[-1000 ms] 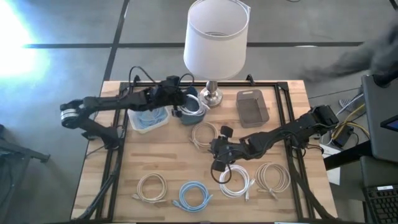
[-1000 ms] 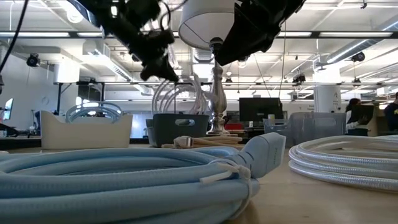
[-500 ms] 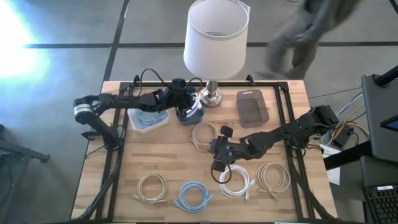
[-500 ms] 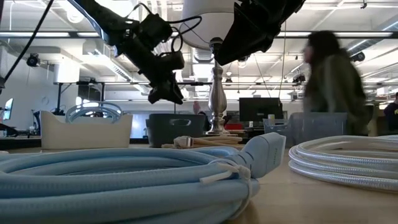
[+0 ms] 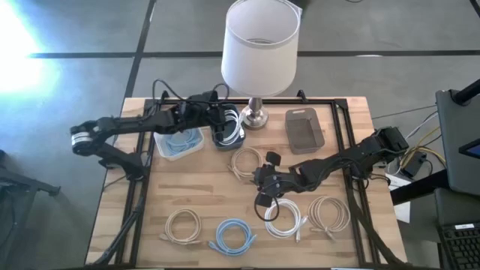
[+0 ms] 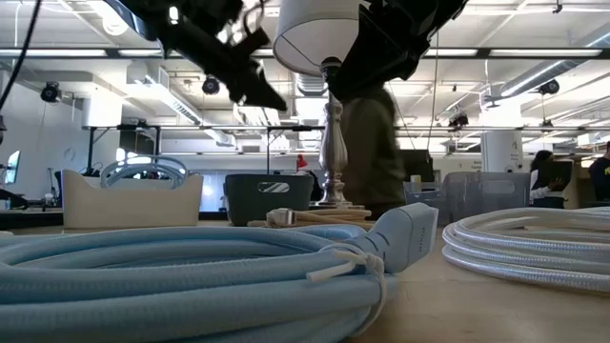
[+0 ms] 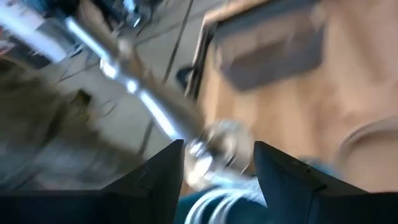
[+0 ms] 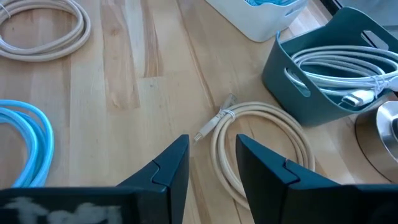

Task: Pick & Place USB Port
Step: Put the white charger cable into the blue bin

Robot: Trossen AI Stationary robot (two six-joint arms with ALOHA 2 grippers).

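Left gripper [image 5: 219, 114] over teal bin [image 5: 227, 135], fingers apart, empty. White cable [image 8: 348, 65] coiled inside bin. Right gripper [image 5: 262, 196] above beige coil [image 5: 247, 161], fingers parted, holding nothing.

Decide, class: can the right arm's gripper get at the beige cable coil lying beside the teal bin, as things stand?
Probably yes. The right gripper is open and hangs just by the beige coil, which lies flat on bare table outside the teal bin, with nothing covering it.
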